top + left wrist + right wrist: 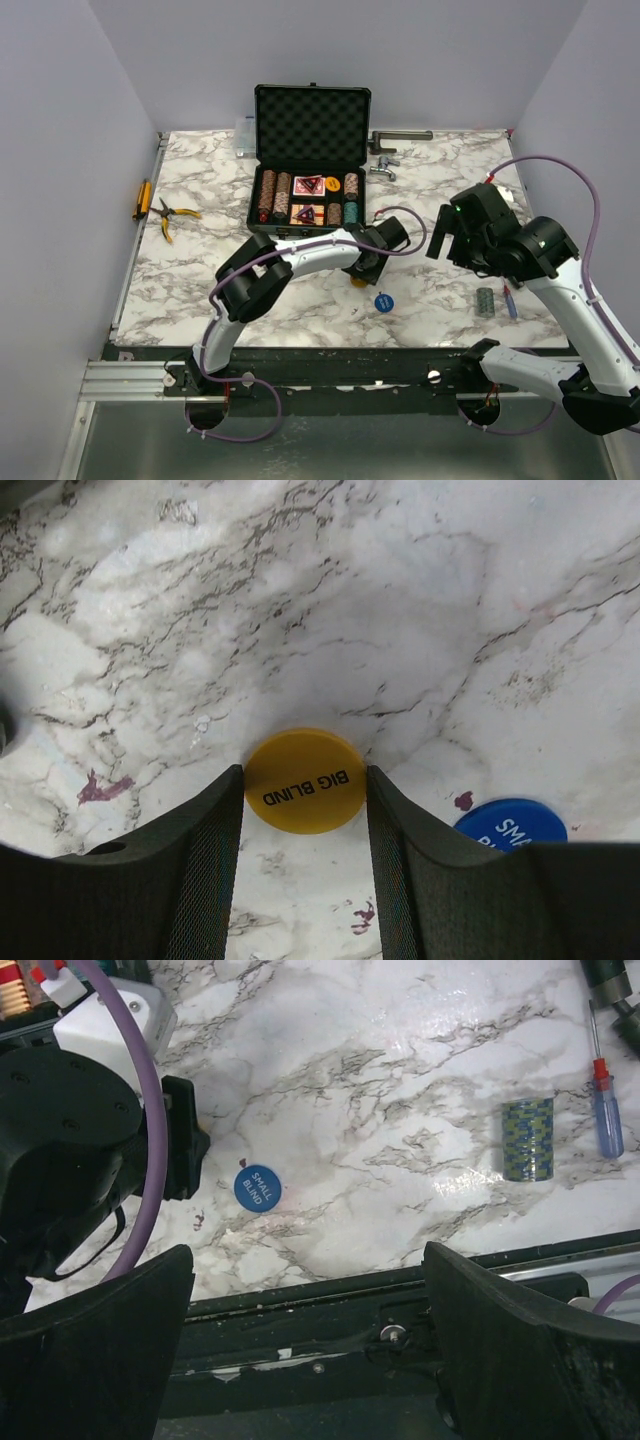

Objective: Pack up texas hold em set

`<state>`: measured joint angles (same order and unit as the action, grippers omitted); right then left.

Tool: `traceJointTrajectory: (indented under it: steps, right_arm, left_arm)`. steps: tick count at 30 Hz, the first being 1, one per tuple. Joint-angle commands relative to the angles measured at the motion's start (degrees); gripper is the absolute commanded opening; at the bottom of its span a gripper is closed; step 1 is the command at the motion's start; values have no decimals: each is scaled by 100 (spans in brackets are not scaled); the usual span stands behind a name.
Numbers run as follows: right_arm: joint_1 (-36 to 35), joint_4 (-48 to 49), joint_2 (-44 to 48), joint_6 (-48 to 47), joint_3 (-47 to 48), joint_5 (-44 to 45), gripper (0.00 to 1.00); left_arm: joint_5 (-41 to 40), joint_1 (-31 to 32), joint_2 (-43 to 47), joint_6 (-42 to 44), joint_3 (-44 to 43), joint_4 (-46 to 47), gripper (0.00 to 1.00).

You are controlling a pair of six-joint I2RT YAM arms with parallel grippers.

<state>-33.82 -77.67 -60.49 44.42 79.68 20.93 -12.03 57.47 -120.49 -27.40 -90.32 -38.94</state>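
In front of the case: the yellow disc (304,780) is sitting on or just off the bench (200,270), near the open case (312,125), which is holding chips and cards in its tray.
Left fingers (200,860): I am seeing them half-closed, pinching the yellow disc by its two edges.
Right fingers (90,1350): they are standing wide apart, holding nothing.
Waiting to be packed: the blue disc (257,1187) and a chip stack (528,1138) beside a screwdriver (603,1110).
Risk: I am gripping a thin, smooth rim, so I judge the disc may be tipping or popping out on the lift.
Views: the left wrist camera is showing the pinch, which the arm is hiding from the top camera. Only the top camera is showing the whole case.
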Motion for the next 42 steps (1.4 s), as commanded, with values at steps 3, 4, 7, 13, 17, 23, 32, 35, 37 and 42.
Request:
traceJointTrajectory:
  steps: [3,4,7,13,17,23,32,35,37,42]
  right_arm:
    - [-45,91,-58,-74,268,282,100]
    - [-45,119,-94,-89,311,287,100]
    - [-45,170,-186,-112,480,303,100]
    - [-44,363,-192,-153,705,407,100]
    - [-45,454,-191,-149,802,473,100]
    - [-45,674,-116,-150,824,571,100]
    - [-45,924,-27,-164,671,726,100]
    - [-45,991,-30,-171,679,744,100]
    - [-45,1039,-33,-180,678,753,100]
    - [-45,1144,-45,-231,702,821,100]
  left_arm:
    - [-168,45,248,-7,330,-457,25]
    - [-163,47,291,2,355,-457,25]
    - [-184,45,414,40,401,-463,24]
    - [-281,47,631,128,491,-533,24]
    - [-331,48,776,163,605,-570,24]
    - [-383,45,1080,226,688,-645,23]
    - [-516,50,1702,218,733,-903,22]
    - [-567,38,1861,200,663,-1077,22]
    - [-589,32,1952,200,586,-1194,22]
    - [-573,-57,2088,290,372,-1429,22]
